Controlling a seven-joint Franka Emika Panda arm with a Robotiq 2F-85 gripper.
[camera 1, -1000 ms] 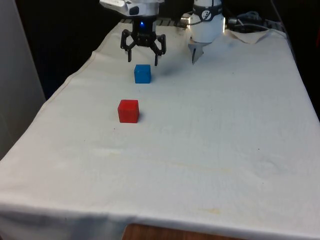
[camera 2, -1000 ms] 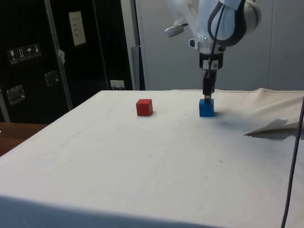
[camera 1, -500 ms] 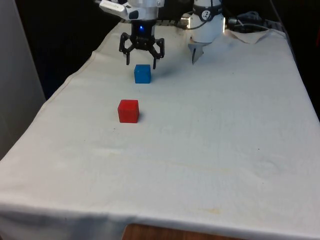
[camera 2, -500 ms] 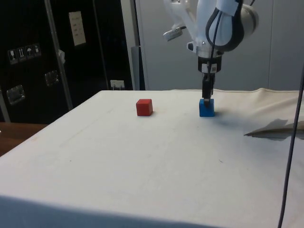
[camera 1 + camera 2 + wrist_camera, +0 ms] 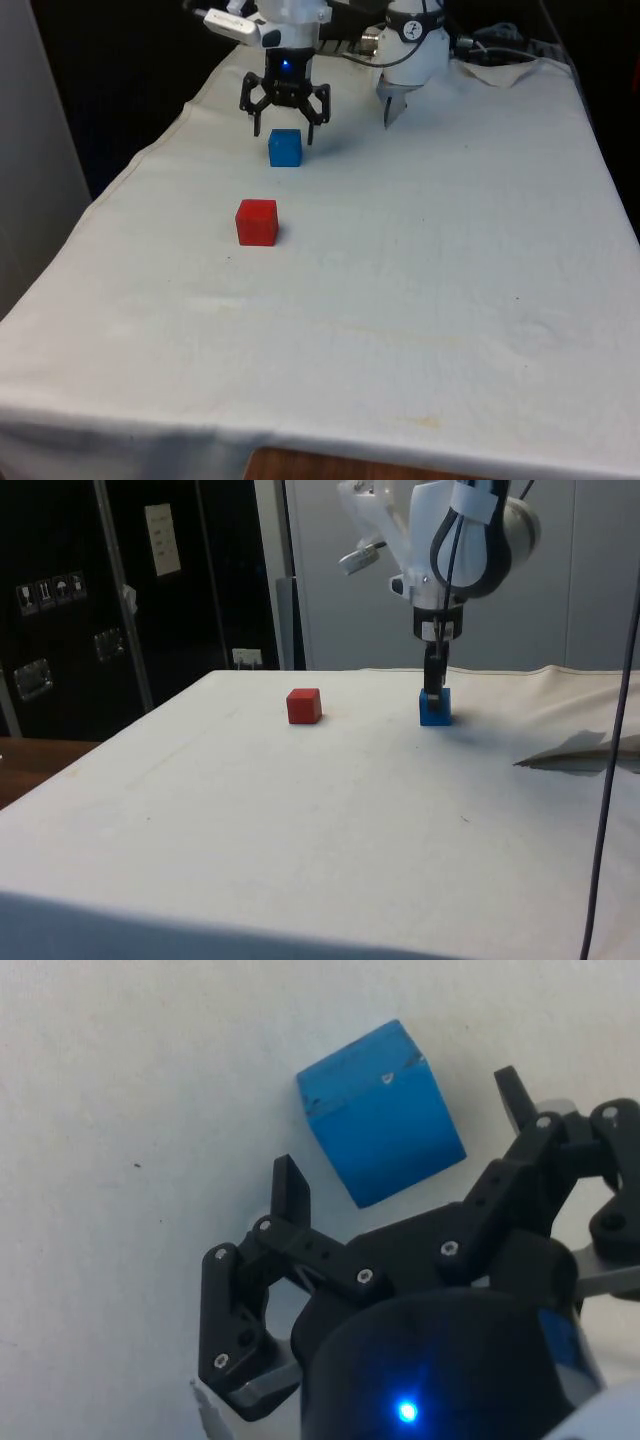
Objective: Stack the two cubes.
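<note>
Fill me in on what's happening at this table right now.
The robot arm has its gripper open just above the blue cube, fingers either side of it, not yet closed on it. The blue cube sits on the white cloth toward the table's far end. The red cube stands apart from it, nearer the front camera, untouched. Nothing is stacked yet; a grasp of the blue cube looks like the likely next step.

In the side view we see the gripper (image 5: pixel 434 685) covering part of the blue cube (image 5: pixel 436 712), so contact cannot be judged, while the front view cuts off the arm (image 5: pixel 290 12) at its upper edge.
</note>
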